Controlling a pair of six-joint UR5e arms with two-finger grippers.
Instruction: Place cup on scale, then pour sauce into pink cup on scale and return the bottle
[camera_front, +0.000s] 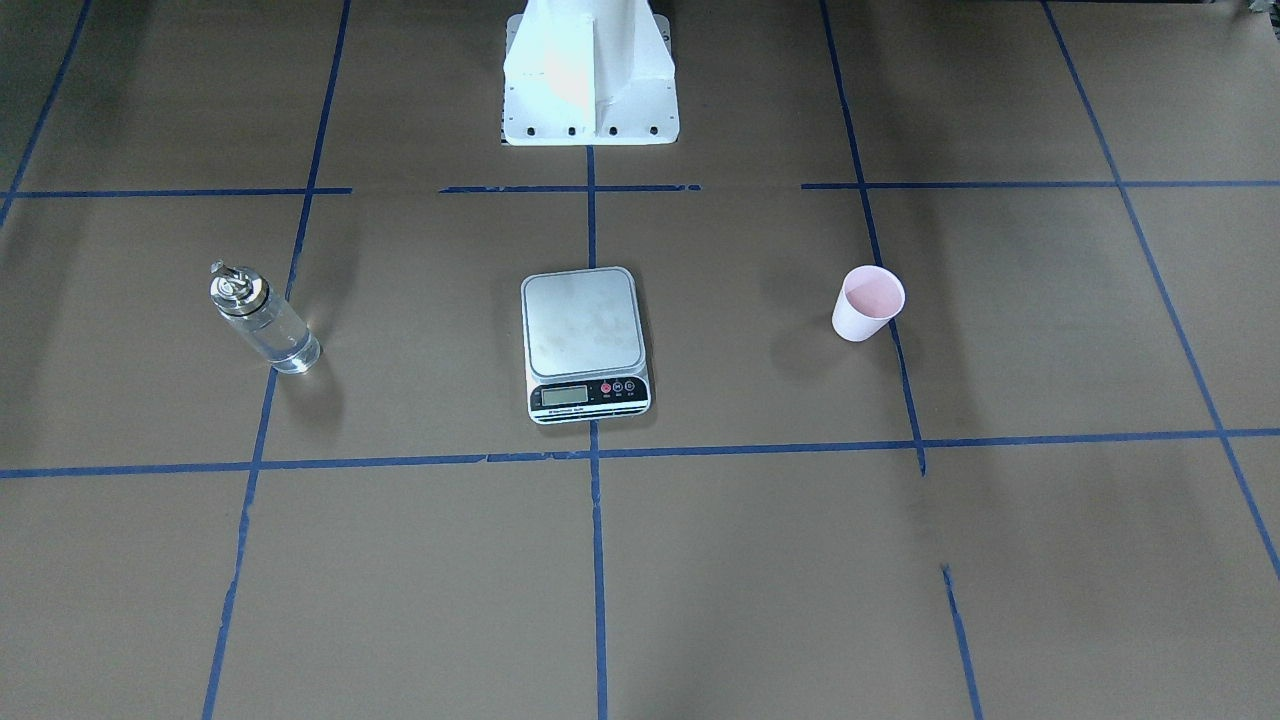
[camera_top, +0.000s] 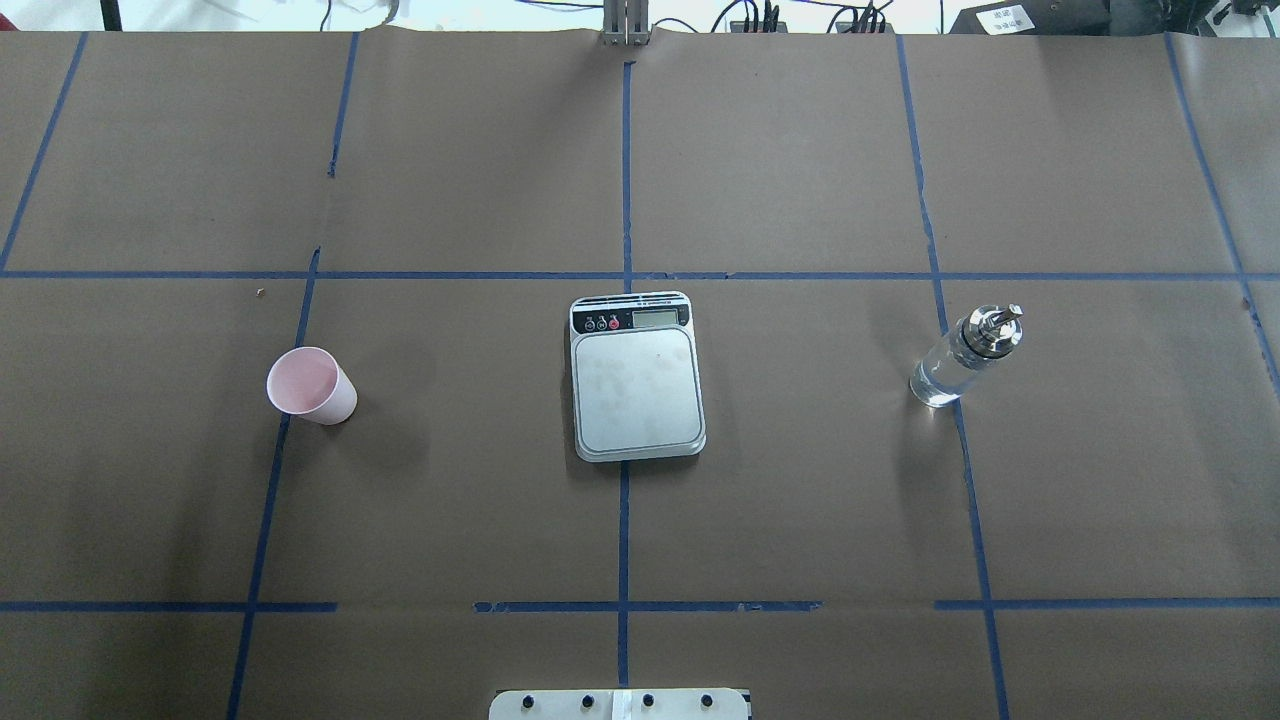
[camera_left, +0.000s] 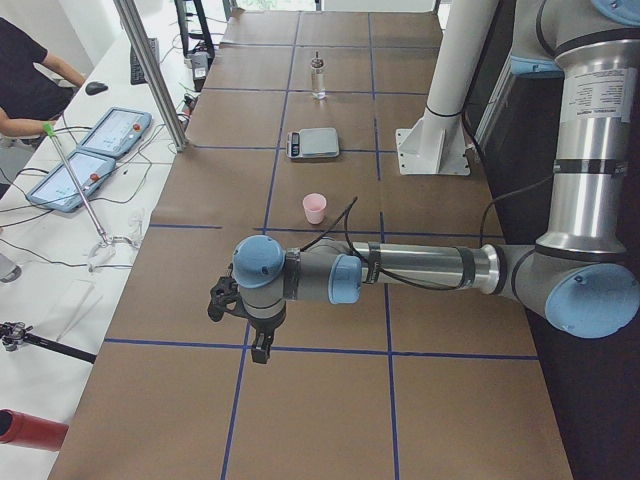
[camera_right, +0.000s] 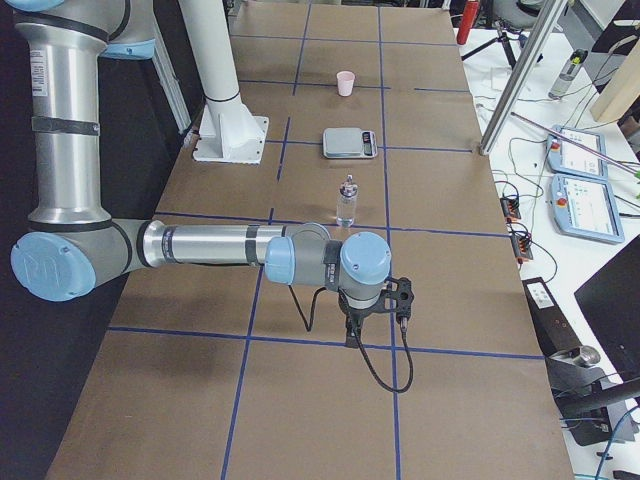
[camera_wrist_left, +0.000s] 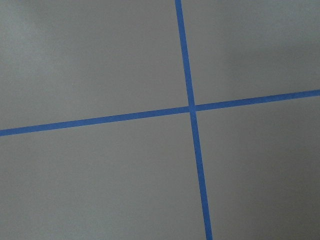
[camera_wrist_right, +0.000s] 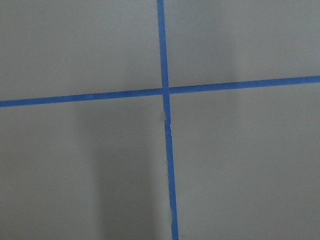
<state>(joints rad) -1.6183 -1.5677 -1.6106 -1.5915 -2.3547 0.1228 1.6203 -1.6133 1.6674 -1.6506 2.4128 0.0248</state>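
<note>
Well apart: cup (camera_left: 314, 208), left gripper (camera_left: 262, 352).

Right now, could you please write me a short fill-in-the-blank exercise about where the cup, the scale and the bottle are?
1. The cup stands on the robot's ____ side of the scale.
2. The scale's steel platform is ____.
3. The bottle stands ____ on the table, on the robot's right.

Missing words: left; empty; upright.
</note>
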